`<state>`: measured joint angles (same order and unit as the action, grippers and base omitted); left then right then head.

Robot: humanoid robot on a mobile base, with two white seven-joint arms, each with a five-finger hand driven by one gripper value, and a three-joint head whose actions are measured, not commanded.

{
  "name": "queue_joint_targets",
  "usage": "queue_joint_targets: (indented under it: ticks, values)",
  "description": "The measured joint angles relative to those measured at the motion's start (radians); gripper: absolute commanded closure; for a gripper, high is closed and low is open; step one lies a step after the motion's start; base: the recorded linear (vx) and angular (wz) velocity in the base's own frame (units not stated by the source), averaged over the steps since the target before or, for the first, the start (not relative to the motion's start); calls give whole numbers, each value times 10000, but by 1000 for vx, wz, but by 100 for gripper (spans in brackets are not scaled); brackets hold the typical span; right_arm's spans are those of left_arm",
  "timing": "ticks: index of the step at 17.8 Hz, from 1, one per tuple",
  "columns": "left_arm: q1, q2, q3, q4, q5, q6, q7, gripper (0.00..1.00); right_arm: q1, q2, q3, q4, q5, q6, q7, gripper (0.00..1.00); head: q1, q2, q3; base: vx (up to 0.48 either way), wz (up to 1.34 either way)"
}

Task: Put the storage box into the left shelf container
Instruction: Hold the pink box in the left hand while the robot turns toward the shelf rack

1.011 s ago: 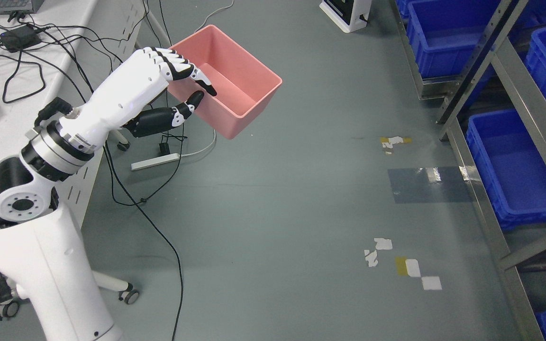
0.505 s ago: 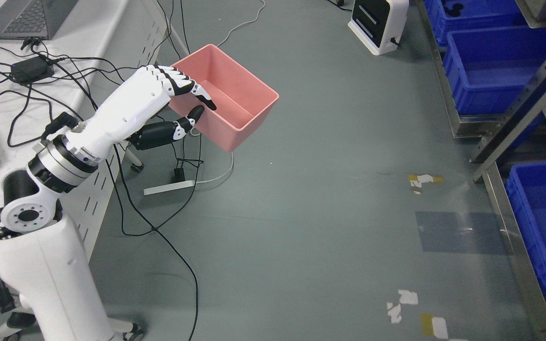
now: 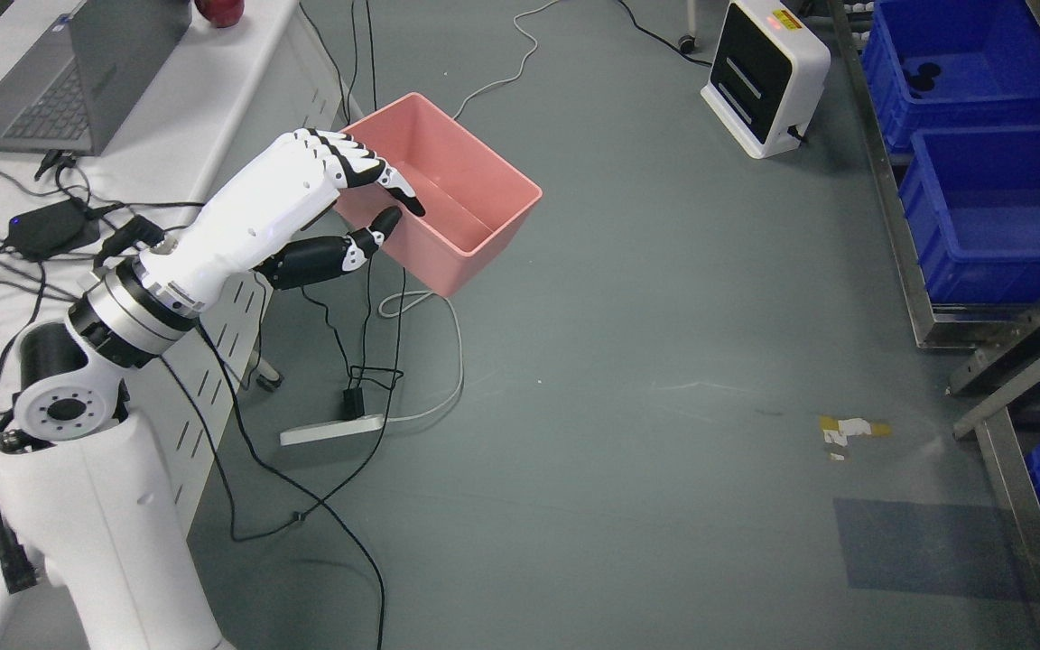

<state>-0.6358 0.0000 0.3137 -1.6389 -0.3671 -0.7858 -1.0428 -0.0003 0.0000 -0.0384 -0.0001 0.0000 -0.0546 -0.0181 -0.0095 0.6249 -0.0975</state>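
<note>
The view has swung; the left hand [image 3: 353,194] still grips the pink storage box [image 3: 448,190] over floor cables [image 3: 412,307], blue shelf bins [image 3: 994,212] well apart.

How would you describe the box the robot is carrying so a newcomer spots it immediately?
Start at the white desk along the picture's left and follow the robot's white arm up to its left hand. Fingers over the rim, thumb outside, it holds the storage box above the grey floor. It is pink, open and empty, unlike the blue shelf bins at right.
</note>
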Motion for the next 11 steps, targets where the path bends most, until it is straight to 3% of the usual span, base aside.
queue_joint_targets:
  ticks: [4, 11]
  values:
    - [-24, 0, -182, 4, -5, 0, 120, 100, 1, 0, 0, 0, 0, 0, 0, 1, 0, 0, 0, 322, -530]
    - [37, 0, -674, 12, -30, 0, 183, 100, 4, 0, 0, 0, 0, 0, 0, 1, 0, 0, 0, 250, -908]
